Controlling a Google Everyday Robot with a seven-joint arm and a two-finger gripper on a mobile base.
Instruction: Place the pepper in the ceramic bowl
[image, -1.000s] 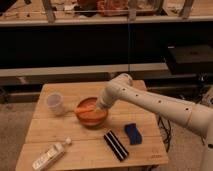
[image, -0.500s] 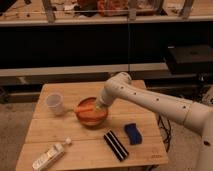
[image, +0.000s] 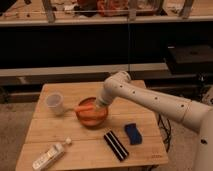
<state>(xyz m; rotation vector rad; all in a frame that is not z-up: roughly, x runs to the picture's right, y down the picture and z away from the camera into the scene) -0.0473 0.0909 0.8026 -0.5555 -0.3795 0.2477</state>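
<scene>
The gripper (image: 97, 106) (apparently touching the pepper (image: 83, 107)) hangs over the ceramic bowl (image: 89, 121).

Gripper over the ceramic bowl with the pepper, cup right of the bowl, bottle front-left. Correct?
One error: in the camera view the cup sits left of the ceramic bowl, not right. The gripper is over the bowl with the pepper at it, and the bottle lies front-left.

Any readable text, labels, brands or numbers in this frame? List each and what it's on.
No text can be read.
White bottle: any label is too blurred to read.
Gripper, over the ceramic bowl by the pepper: no markings readable.
</scene>
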